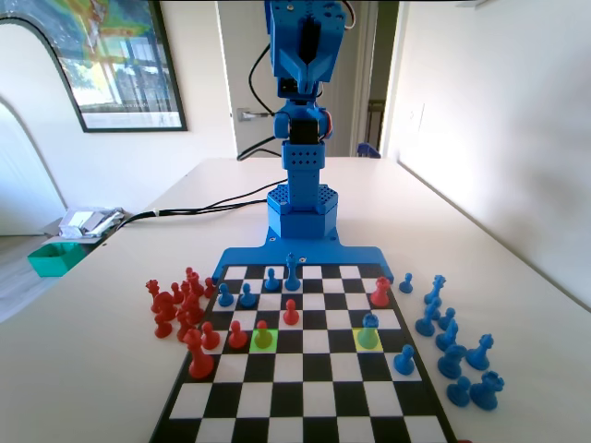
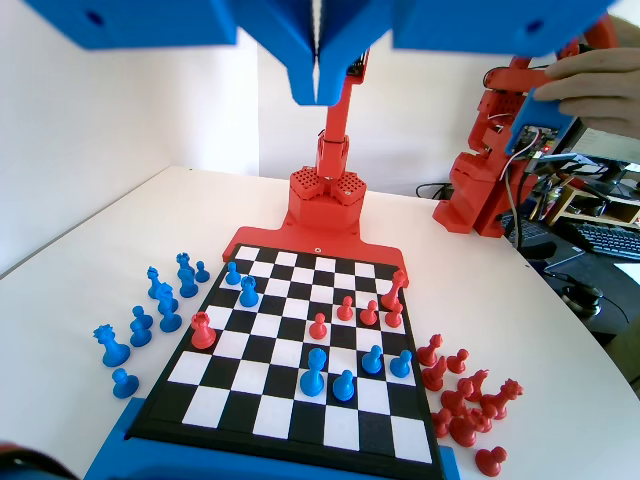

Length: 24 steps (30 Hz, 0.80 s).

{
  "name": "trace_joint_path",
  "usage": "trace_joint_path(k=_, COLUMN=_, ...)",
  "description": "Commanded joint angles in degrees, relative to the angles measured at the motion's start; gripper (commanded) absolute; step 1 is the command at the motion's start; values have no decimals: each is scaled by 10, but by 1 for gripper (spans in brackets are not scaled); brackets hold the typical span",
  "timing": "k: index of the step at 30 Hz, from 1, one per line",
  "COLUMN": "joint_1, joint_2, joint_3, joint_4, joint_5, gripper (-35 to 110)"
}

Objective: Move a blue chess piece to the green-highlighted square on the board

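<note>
Hanging high above the board [image 1: 305,406] with its jaws pressed together and empty, the gripper [image 2: 318,85] has yet to reach the blue chess piece [image 1: 368,329], a light, smooth, rigid plastic one on the yellow square toward the board's right edge in the fixed view, best pinched at its narrow neck for the green-highlighted square [image 1: 264,340], where a red pawn [image 1: 264,334] stands.

Blue pawns [image 2: 343,384] and red pawns [image 2: 318,326] are showing smooth, glossy plastic; the board [image 2: 300,420] is appearing slightly glossy, the white desk [image 1: 138,369] matt and smooth.
</note>
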Motion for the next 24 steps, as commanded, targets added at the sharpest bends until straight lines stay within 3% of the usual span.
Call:
trace_joint_path(k=1, joint_1=-4, joint_2=-8, joint_3=-44, joint_4=-1, joint_5=-1, gripper=1)
trace_joint_path(k=11, joint_1=-1, joint_2=-164, joint_3=-162, joint_4=-11, joint_5=108, gripper=1)
trace_joint_path(k=24, joint_1=83, joint_2=-379, joint_3=-168, joint_4=-156, joint_5=254, gripper=1)
